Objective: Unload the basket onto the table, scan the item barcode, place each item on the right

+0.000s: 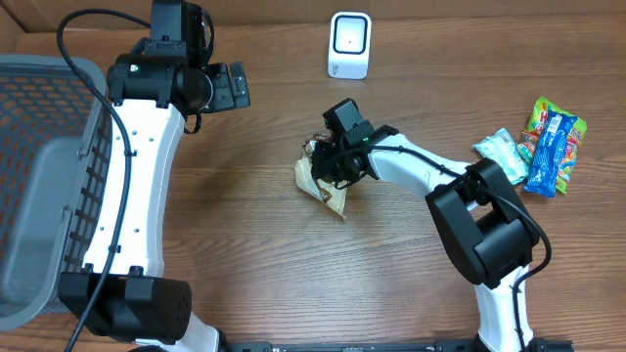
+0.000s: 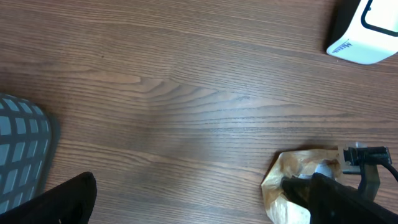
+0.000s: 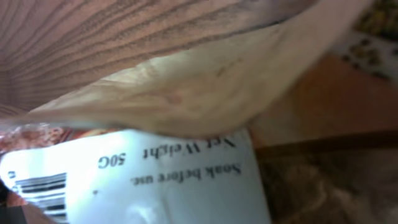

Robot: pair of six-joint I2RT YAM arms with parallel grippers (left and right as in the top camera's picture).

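A crumpled brown packet (image 1: 323,181) lies mid-table with my right gripper (image 1: 331,161) down on it, jaws shut on its upper part. The packet (image 3: 205,93) fills the right wrist view and hides the fingers. Its white label (image 3: 161,180) shows upside-down print, with a barcode (image 3: 43,193) at the lower left. The white scanner (image 1: 349,45) stands at the table's far edge, apart from the packet. My left gripper (image 1: 231,86) hangs open at the far left, empty. In the left wrist view the packet (image 2: 292,177) sits by the right finger (image 2: 348,202) and the scanner (image 2: 367,28) is at the top right.
A grey mesh basket (image 1: 39,176) takes up the left side of the table. At the right edge lie a green-and-blue snack pack (image 1: 553,147) and a pale teal packet (image 1: 501,152). The basket corner (image 2: 22,149) shows in the left wrist view.
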